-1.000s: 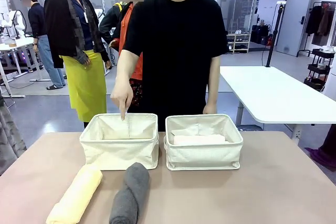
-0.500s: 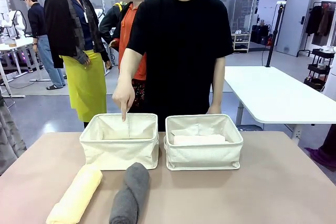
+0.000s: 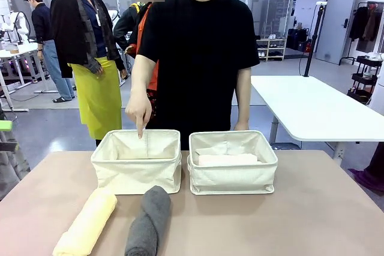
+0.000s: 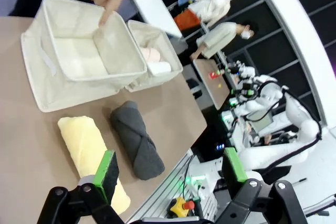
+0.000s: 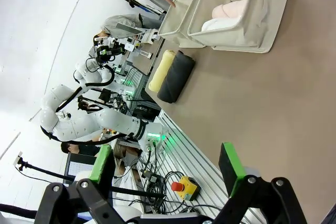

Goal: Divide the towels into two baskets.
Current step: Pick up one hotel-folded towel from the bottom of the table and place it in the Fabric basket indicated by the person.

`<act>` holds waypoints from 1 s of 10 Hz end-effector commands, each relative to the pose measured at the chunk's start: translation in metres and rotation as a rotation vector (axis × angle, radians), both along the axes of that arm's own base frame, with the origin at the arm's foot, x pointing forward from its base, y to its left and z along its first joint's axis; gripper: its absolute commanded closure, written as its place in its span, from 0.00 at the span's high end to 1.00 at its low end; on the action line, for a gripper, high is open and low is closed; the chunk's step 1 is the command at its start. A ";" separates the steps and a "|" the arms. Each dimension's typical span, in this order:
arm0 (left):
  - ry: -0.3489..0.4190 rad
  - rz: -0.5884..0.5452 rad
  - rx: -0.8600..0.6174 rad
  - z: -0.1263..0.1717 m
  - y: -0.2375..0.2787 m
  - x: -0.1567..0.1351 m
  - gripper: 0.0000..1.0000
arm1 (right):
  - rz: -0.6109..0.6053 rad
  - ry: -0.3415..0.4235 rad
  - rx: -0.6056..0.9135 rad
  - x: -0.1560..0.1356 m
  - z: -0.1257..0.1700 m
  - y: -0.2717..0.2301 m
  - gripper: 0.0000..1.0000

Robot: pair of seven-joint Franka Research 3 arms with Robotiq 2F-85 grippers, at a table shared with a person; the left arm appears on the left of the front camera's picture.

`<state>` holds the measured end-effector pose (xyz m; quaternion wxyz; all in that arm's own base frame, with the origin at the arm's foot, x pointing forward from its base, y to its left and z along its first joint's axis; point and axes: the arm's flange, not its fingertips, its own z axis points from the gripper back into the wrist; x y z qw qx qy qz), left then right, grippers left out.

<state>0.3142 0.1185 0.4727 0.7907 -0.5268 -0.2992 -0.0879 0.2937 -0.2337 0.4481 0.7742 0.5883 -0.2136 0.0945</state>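
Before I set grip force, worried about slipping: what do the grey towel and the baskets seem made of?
Grey towel: soft, fuzzy matte cloth, probably terry; rolled, with soft folds. Left basket and right basket: cream woven fabric, likely canvas; matte, walls slightly slack.

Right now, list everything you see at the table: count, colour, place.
left basket: one, cream, far side, left
right basket: one, cream, beside it
yellow towel: one, pale yellow, on table before left basket
grey towel: one, dark grey, right of yellow towel
white towel: one, white, in right basket
pink towel: one, pale pink, in right basket
table: one, tan
person's hand: one, pointing into left basket
left end effector: one, black, green pads, open
right end effector: one, black, green pads, open
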 end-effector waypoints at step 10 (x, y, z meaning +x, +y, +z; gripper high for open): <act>0.315 0.029 0.781 -0.084 -0.154 -0.009 1.00 | 0.001 -0.007 0.007 -0.003 0.005 0.001 1.00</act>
